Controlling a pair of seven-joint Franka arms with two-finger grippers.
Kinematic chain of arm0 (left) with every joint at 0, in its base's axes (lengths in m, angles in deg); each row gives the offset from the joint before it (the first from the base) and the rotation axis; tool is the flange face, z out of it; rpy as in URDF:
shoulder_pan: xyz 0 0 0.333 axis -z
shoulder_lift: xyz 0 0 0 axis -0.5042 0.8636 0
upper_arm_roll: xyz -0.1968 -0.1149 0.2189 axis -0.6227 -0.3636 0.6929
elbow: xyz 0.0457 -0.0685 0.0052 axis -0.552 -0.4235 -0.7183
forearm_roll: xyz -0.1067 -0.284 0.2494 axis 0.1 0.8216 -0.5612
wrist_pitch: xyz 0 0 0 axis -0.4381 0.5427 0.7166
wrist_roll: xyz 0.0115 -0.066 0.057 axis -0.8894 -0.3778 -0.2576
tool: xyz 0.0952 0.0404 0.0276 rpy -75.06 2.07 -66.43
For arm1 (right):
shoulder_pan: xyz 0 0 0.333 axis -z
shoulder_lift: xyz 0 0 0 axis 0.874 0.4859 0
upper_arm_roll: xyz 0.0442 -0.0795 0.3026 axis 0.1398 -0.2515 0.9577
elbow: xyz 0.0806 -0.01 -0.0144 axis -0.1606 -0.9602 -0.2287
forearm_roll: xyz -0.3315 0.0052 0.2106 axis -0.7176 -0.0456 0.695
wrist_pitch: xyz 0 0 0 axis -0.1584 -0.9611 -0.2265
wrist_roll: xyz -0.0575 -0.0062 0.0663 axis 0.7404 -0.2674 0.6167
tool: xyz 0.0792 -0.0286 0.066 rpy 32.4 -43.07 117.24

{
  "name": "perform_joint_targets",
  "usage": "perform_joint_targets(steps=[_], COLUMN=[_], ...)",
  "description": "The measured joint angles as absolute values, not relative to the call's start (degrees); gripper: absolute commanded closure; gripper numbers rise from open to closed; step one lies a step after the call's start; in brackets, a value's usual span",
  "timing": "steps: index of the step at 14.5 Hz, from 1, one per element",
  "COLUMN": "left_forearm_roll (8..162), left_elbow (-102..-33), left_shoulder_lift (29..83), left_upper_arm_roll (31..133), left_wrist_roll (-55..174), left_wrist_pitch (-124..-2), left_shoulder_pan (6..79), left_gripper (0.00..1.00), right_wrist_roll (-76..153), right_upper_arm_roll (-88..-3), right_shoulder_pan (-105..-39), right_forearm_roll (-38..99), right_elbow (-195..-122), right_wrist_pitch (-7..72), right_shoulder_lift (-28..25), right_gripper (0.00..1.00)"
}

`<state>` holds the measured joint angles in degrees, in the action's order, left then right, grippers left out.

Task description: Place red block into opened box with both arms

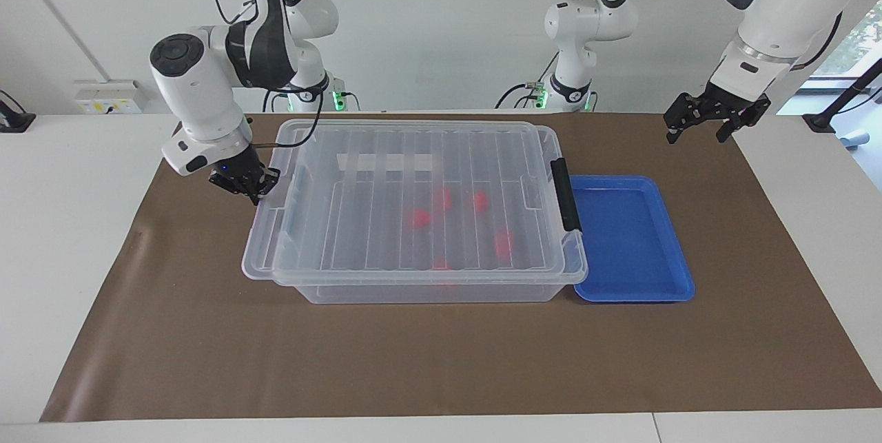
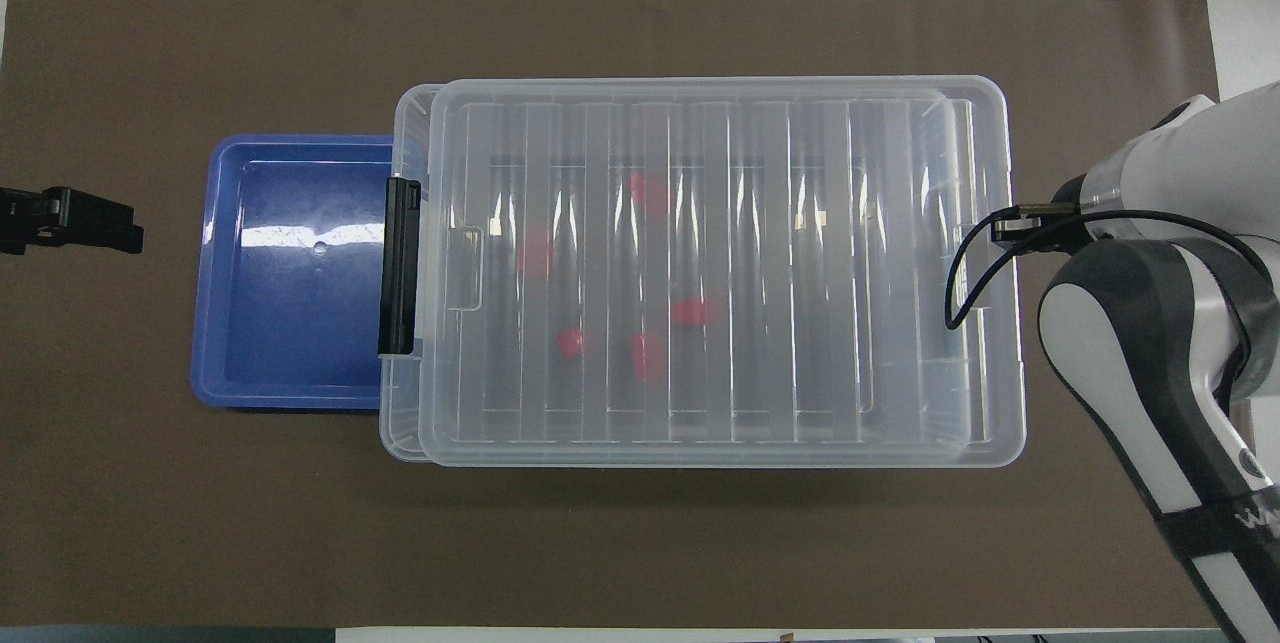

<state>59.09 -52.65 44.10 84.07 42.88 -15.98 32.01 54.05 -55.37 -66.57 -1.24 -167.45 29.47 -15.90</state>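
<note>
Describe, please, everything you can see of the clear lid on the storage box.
The lid is a clear, ribbed plastic sheet lying flat on the box, overhanging the rim toward the right arm's end and just short of the black clip handle. Several red blocks show blurred through it. The right gripper, shut, is at its end edge.

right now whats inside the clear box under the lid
Through the ribbed lid of the clear box, five red blocks show on its floor, toward the blue tray's end. The ribs blur them, so their exact shapes and any smaller contents cannot be made out.
</note>
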Motion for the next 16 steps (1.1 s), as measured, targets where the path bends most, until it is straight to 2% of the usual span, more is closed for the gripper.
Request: perform_joint_targets(steps=[12, 13, 14, 16], left_forearm_roll=[59.09, 59.09, 59.09, 59.09], left_elbow=[-52.65, -52.65, -52.65, -52.65], left_shoulder_lift=[44.1, 44.1, 44.1, 44.1], left_upper_arm_roll=[84.07, 84.07, 84.07, 84.07], left_wrist_roll=[42.88, 42.88, 42.88, 42.88], left_wrist_pitch=[-15.98, -15.98, -15.98, -15.98], left_shoulder_pan=[32.01, 32.01, 32.01, 32.01], left_gripper=[0.0, 0.0, 0.0, 0.0], right_wrist_roll=[56.56, 56.56, 56.56, 56.57], right_upper_arm_roll=[-55.34, -55.34, -55.34, -55.41], right_shoulder_pan=[-68.31, -68.31, -68.3, -68.18], right_forearm_roll=[-1.17, -1.16, -1.15, -1.15], right_elbow=[-167.62, -167.46, -166.91, -165.26], right_wrist_pitch=[29.38, 28.78, 27.49, 25.05], right_shoulder_lift=[-15.97, -16.0, -16.01, -16.06], right_gripper=[1.0, 0.44, 0.0, 0.0])
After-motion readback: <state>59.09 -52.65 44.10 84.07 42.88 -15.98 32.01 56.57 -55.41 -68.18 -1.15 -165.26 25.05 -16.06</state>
